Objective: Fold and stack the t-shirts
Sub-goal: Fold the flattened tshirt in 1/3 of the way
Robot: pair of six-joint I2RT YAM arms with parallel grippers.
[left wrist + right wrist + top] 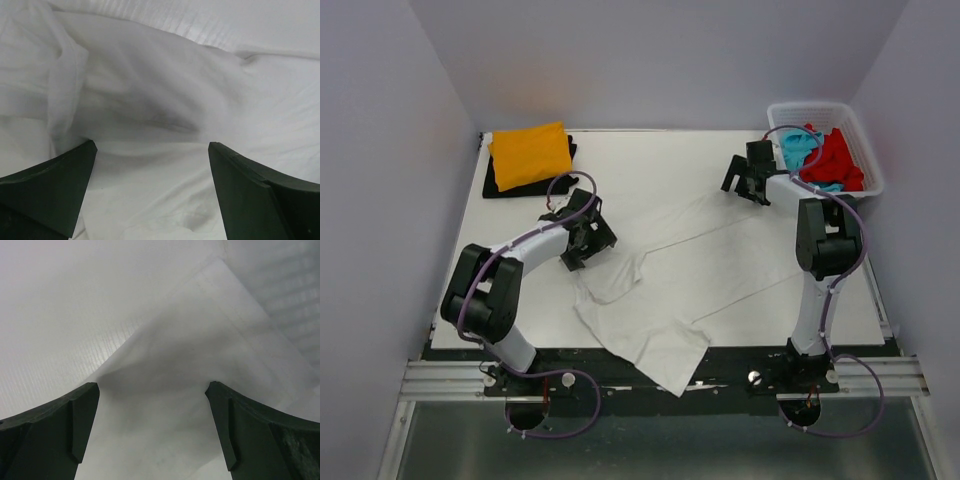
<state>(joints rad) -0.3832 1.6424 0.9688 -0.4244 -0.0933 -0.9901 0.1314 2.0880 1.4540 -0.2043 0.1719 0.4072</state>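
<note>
Top view: a soft, crumpled white t-shirt (690,280) lies across the centre of the flat white tabletop (650,160). It runs diagonally from lower centre, where one end hangs over the near edge, up toward the upper right. Its left part is bunched into folds.

The left hand (588,240), black w/ two fingers, sits left of centre over the bunched left edge of the white t-shirt. In the left wrist view the left hand (152,150) is spread wide; one dark finger (50,185) is at lower left, the other at lower right, w/ rumpled white cloth filling the gap and nothing gripped. Can't tell if the tips touch the cloth.

The right hand (745,178) is at upper right, by the far end of the white t-shirt. In the right wrist view the right hand (152,390) is also spread wide and holds nothing; between its fingers (250,430) a flat corner of white cloth lies on the ribbed tabletop.

Upper left of the top view: a folded orange t-shirt (530,153) rests on a folded black t-shirt (492,185). Upper right: a white plastic lattice basket (865,150) holds a bunched red t-shirt (838,160) and a bunched turquoise t-shirt (798,148).
</note>
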